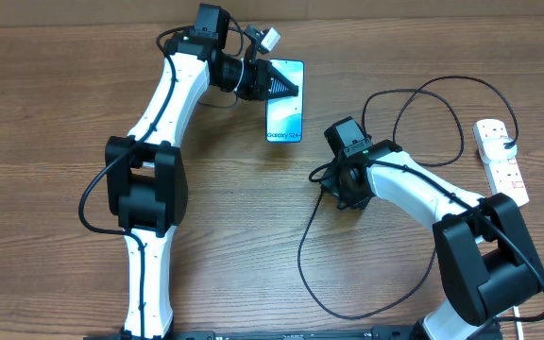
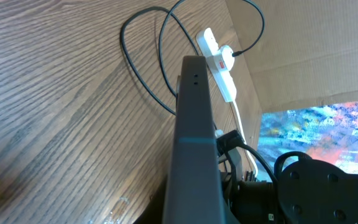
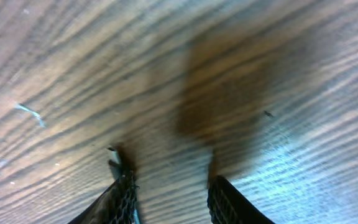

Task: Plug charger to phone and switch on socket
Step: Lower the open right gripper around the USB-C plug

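The phone (image 1: 286,118), its light blue screen marked "Galaxy S24", is held up above the back middle of the table. My left gripper (image 1: 289,87) is shut on its upper part. The left wrist view shows the phone (image 2: 194,124) edge-on as a dark slab running away from the camera. The charger (image 1: 299,260) is a thin black cable looping from the socket (image 1: 501,161) across the right half of the table. My right gripper (image 1: 348,196) points down at the wood beside the cable. In its wrist view my right gripper (image 3: 169,183) stands open over bare wood, with a small tip-like piece at the left fingertip.
The white socket (image 2: 219,65) with a black plug shows beyond the phone in the left wrist view, near a cardboard wall at the table's far side. Loops of the charger (image 2: 122,38) lie on the wood there. The table (image 1: 45,142) is brown wood.
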### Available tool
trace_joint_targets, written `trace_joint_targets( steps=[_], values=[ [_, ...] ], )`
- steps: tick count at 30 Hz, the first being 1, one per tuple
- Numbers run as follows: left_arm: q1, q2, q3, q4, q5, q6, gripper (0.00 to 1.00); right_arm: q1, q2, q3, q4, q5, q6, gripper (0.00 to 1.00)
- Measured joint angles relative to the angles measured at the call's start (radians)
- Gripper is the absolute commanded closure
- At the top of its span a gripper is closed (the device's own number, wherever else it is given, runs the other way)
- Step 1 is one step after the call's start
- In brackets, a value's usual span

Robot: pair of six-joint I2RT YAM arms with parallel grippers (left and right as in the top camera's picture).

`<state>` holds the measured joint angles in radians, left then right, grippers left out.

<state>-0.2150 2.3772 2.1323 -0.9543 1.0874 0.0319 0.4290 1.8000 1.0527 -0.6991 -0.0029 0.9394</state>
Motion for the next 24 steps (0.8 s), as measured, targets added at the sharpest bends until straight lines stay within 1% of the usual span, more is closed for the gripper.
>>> trace_joint_targets(
  steps=[4,7,10,14,24],
  values=[
    [0.006,0.0,0.0,-0.006,0.0,0.0,0.95,0.0,0.0,0.0,0.007,0.0,0.0,0.62],
    [0.008,0.0,0.0,-0.01,0.0,0.0,0.96,0.0,0.0,0.0,0.008,0.002,0.0,0.63],
    [0.008,0.0,0.0,-0.011,0.0,0.0,0.96,0.0,0.0,0.0,0.009,0.002,0.002,0.62],
    [0.008,0.0,0.0,-0.011,0.0,0.0,0.96,0.002,0.0,0.0,0.035,-0.001,0.002,0.62],
    [0.008,0.0,0.0,-0.011,0.0,0.0,0.96,0.004,0.0,0.0,0.04,-0.019,0.003,0.63]
  ],
)
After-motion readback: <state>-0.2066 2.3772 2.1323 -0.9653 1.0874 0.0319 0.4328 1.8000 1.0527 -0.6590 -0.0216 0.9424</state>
